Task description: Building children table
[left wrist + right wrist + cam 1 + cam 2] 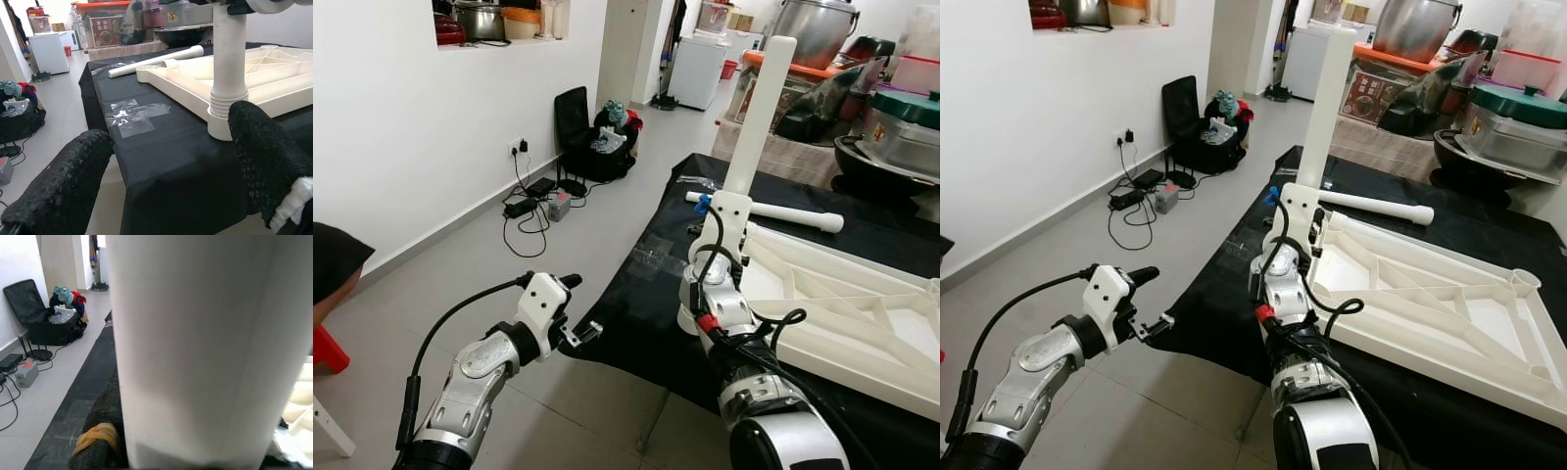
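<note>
A white children's table top (842, 304) lies upside down on a black-clothed table (636, 304). One white table leg (759, 117) stands upright in its near-left corner socket (222, 122). My right gripper (734, 201) is shut on this leg low down, and the leg (195, 347) looms close in the right wrist view beside a black finger (100, 440). A second leg (773, 211) lies flat on the cloth behind. Left of the table's near corner, my left gripper (579, 306) hangs open with nothing between its fingers (58, 191), aimed at the leg's base.
Clear tape (134, 115) is stuck on the cloth near the table top. A black bag (592, 147) and cables (533, 206) lie by the left wall. Large pots (891, 137) stand at the back right. A red stool (325, 348) is at far left.
</note>
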Available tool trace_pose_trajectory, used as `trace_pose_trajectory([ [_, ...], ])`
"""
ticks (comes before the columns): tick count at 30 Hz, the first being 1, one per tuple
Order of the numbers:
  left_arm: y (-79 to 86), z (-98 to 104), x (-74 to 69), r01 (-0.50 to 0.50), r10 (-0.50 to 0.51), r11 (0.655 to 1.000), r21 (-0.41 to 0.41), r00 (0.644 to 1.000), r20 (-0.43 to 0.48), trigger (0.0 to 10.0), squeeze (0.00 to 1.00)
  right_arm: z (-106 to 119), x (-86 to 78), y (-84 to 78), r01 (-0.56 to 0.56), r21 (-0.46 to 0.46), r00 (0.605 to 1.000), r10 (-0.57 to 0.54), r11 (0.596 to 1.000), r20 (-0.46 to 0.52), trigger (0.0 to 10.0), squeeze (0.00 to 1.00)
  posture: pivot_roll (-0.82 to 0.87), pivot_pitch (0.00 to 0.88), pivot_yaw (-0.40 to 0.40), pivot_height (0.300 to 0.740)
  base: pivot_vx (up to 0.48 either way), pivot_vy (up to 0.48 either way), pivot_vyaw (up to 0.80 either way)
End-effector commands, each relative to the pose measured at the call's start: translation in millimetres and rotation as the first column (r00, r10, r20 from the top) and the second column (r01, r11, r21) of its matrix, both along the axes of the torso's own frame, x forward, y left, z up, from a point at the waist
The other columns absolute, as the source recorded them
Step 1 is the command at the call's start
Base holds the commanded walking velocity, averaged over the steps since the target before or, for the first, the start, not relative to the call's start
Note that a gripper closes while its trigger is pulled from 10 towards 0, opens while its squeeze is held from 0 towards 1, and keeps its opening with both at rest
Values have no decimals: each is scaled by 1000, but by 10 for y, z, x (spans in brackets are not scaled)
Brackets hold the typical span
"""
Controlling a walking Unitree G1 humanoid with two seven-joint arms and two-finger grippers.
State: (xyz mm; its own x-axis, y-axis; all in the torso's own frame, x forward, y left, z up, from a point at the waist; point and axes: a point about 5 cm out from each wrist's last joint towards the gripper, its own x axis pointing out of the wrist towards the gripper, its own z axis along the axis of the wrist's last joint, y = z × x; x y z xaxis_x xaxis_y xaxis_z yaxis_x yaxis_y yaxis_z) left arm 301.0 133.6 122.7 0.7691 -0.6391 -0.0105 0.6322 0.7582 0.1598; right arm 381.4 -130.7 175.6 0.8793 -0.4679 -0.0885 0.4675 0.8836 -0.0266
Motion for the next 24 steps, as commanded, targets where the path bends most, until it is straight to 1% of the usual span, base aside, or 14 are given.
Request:
trace_pose_trajectory([
  [1, -26, -27, 4, 13, -13, 1000, 17, 1000, -4, 10000, 0, -730, -240, -266, 114, 11, 934, -104, 993, -341, 10000, 0, 92, 0, -120, 740, 0, 0, 0],
  [4, -30, -27, 7, 14, -14, 1000, 17, 1000, -4, 10000, 0, -724, -239, -274, 119, 17, 934, -106, 993, -342, 10000, 0, 92, 0, -120, 740, 0, 0, 0],
  [7, -57, -32, -5, 22, -22, 1000, 17, 1000, -5, 10000, 0, -799, -283, -328, 158, 84, 914, -114, 984, -389, 10000, 0, 96, 0, -122, 740, 0, 0, 0],
  [11, -45, -38, -11, 21, -21, 1000, 19, 1000, -7, 10000, 0, -833, -299, -355, 177, 121, 907, -114, 977, -405, 10000, 0, 94, 0, -119, 740, 0, 0, 0],
  [14, -25, -39, -3, 19, -19, 1000, 24, 1000, -9, 10000, 0, -779, -268, -431, 191, 146, 918, -124, 971, -377, 10000, 0, 91, 0, -115, 740, 0, 0, 0],
  [15, -30, -33, 7, 20, -20, 1000, 24, 1000, -7, 10000, 0, -675, -221, -468, 167, 160, 944, -111, 973, -312, 10000, 0, 83, 0, -109, 740, 0, 0, 0],
  [16, -30, -33, 7, 20, -20, 1000, 24, 1000, -7, 10000, 0, -675, -221, -468, 167, 160, 944, -111, 973, -312, 10000, 0, 83, 0, -109, 740, 0, 0, 0],
  [18, -42, -28, 16, 23, -23, 999, 23, 1000, -6, 10000, 0, -517, -151, -508, 117, 158, 968, -77, 980, -238, 10000, 0, 81, 0, -108, 740, 0, 0, 0],
  [19, -42, -28, 16, 23, -23, 999, 23, 1000, -6, 10000, 0, -517, -151, -508, 117, 158, 968, -77, 980, -238, 10000, 0, 81, 0, -108, 740, 0, 0, 0],
  [20, -48, -26, 19, 25, -25, 999, 23, 1000, -5, 10000, 0, -448, -124, -525, 98, 151, 973, -63, 984, -222, 10000, 0, 81, 0, -108, 740, 0, 0, 0],
  [21, -57, -18, 20, 27, -27, 999, 21, 1000, -3, 10000, 0, -186, -46, -562, 23, 161, 994, -6, 987, -109, 10000, 0, 83, 0, -108, 740, 0, 0, 0],
  [22, -57, -18, 20, 27, -27, 999, 21, 1000, -3, 10000, 0, -186, -46, -562, 23, 161, 994, -6, 987, -109, 10000, 0, 83, 0, -108, 740, 0, 0, 0],
  [23, -58, -17, 20, 27, -27, 999, 21, 1000, -2, 10000, 0, -123, -33, -568, 5, 164, 997, 8, 986, -77, 10000, 0, 83, 0, -108, 740, 0, 0, 0],
  [24, -48, -16, 17, 26, -26, 999, 20, 1000, -2, 10000, 0, 76, 5, -584, -59, 165, 998, 57, 984, 15, 10000, 0, 86, 0, -109, 740, 0, 0, 0],
])
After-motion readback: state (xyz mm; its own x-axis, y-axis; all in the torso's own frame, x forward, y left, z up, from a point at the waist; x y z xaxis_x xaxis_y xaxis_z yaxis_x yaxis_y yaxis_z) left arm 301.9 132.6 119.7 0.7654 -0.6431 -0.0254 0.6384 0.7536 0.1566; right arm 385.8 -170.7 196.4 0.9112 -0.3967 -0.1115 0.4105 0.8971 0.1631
